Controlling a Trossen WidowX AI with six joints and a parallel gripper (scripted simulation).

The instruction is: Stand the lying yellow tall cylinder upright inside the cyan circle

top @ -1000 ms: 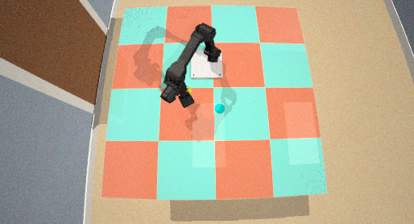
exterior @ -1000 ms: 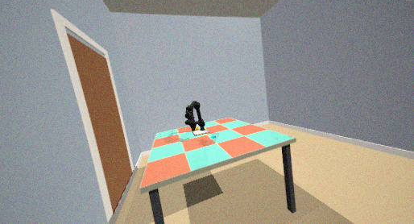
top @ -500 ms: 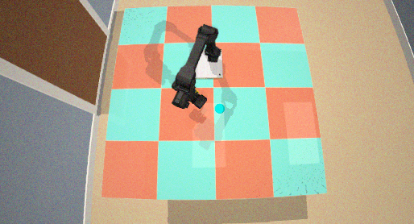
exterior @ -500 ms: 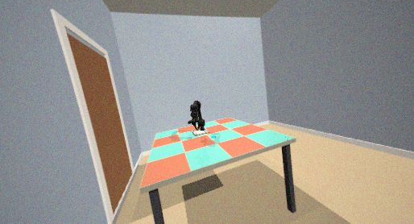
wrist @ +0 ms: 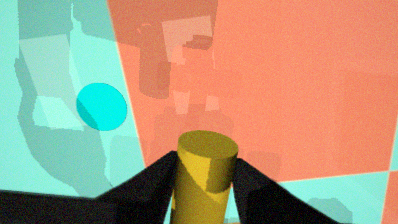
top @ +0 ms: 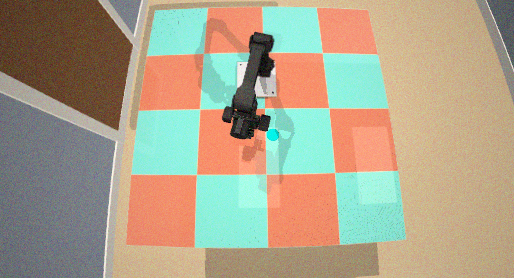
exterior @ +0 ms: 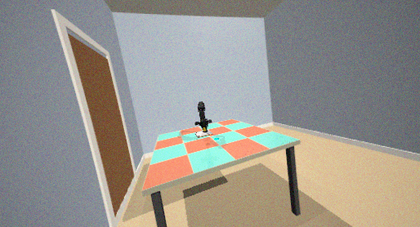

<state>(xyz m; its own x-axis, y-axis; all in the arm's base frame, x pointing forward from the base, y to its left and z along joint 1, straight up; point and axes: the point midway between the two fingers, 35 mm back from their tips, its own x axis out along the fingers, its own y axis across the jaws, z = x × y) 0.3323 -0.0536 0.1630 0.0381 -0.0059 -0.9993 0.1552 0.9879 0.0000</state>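
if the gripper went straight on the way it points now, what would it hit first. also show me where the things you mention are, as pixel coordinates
Probably the orange square (top: 217,155) (exterior: 198,146) (wrist: 300,100) of the table top, with the yellow cylinder (exterior: 204,129) (wrist: 202,175) in its grip perhaps touching first; depth is unclear. The cyan circle (top: 272,134) (exterior: 216,139) (wrist: 101,106) looks off to one side.
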